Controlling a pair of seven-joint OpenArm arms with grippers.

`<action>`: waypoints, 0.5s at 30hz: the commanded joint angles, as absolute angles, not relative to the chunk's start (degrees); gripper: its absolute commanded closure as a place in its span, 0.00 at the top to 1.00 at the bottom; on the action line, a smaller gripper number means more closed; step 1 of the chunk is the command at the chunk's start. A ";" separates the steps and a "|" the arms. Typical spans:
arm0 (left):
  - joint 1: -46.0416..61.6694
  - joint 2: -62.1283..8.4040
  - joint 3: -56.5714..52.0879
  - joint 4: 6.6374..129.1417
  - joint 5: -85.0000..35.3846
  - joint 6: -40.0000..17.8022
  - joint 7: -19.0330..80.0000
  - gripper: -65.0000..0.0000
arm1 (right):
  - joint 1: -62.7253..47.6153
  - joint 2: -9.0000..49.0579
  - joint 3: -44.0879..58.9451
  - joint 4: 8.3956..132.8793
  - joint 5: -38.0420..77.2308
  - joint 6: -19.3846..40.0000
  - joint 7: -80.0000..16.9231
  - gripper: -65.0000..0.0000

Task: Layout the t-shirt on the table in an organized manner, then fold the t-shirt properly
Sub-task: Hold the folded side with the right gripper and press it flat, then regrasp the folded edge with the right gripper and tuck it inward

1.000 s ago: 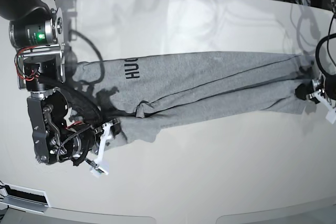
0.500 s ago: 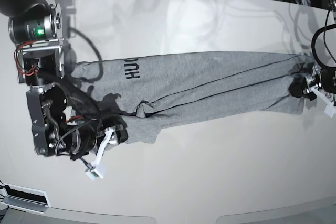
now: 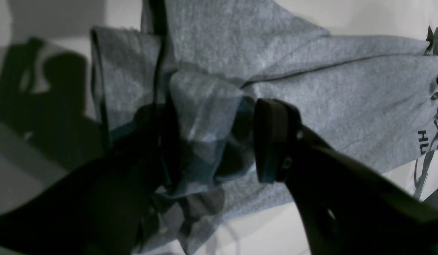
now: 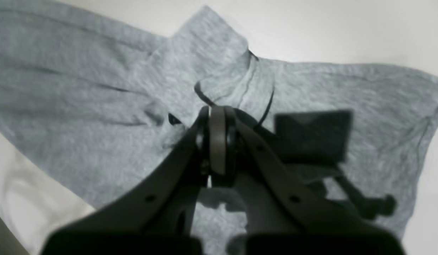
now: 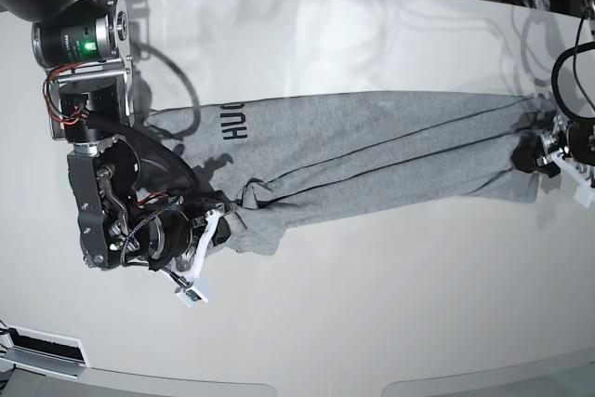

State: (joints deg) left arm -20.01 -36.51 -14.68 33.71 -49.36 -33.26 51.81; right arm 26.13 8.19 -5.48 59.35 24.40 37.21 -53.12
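T-shirt (image 5: 372,151): heather-grey knit, lying bunched into a long rope-like band across the middle of the glossy white tabletop (image 5: 372,304); not yet spread flat, several lengthwise folds and a crumpled flap near one end.

Right pincer (image 4: 217,120): jaws shut together, no fabric held at the tips, near a seamed corner of the shirt. Placed at the shirt's end on the left of the base view.

Left pincer (image 3: 212,152): jaws standing apart, a crumpled fold of cloth lying loose between them, not clamped. Placed at the shirt's opposite end, on the right of the base view.

Step in hand, judged: layout stage, ends being taken for a spread; folding not yet begun.

Handling notes, judged: close left pincer on one layer at a hem or corner, not on the bunched wad; keep both ends low over the tabletop; draw apart gently until the lengthwise folds open; soft knit likely to stretch or slip under a hard pull, and a thin pinch likely to slide out.

Markings: black block capitals "HU" (image 5: 232,124) legible on the shirt, remainder hidden in a fold; no other label readable.
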 commanded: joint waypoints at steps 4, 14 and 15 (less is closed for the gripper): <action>-21.26 -38.09 -15.00 34.48 -50.52 -33.45 50.98 0.51 | 28.40 8.58 -5.21 60.38 26.44 39.07 -52.07 0.07; -21.26 -38.09 -15.00 34.48 -50.57 -33.45 50.96 0.51 | 26.81 8.29 -5.21 60.36 26.70 36.16 -48.18 0.64; -21.26 -38.09 -15.00 34.48 -50.70 -33.45 50.96 0.51 | 26.61 8.29 -5.21 60.36 26.55 35.46 -48.18 0.61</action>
State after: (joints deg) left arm -20.01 -36.51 -14.68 33.71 -49.58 -33.26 51.79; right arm 24.56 8.05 -5.48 59.35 25.91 35.05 -49.30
